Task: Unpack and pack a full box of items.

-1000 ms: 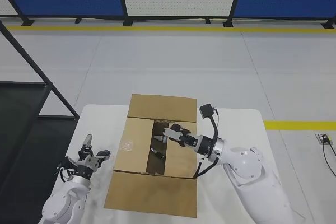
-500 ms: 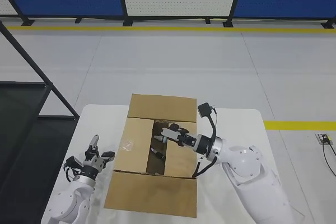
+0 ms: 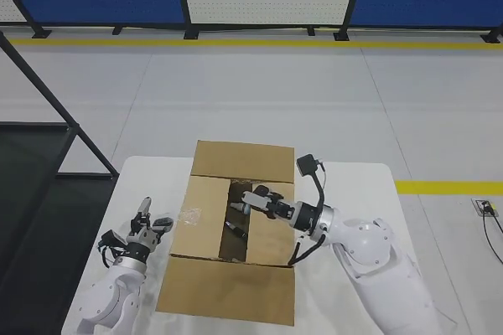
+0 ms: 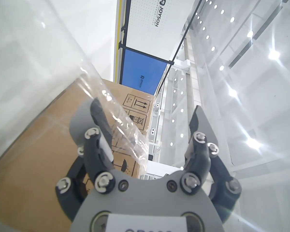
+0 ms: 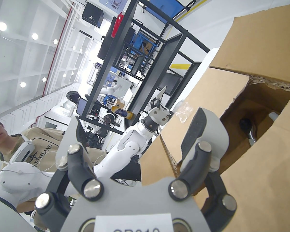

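A brown cardboard box stands on the white table, its top flaps parted over a narrow gap with dark items inside. My right gripper hovers open over that gap; in its wrist view its fingers straddle a flap edge, with a dark item down in the box. My left gripper is open beside the box's left side. In the left wrist view it points along the box wall, one finger next to a crinkled clear film.
A clear plastic scrap lies on the left flap. A black metal rack stands left of the table. Bare table strips run along both sides of the box.
My left gripper has moved right, closer to the box's left side. The right arm has barely shifted over the gap.
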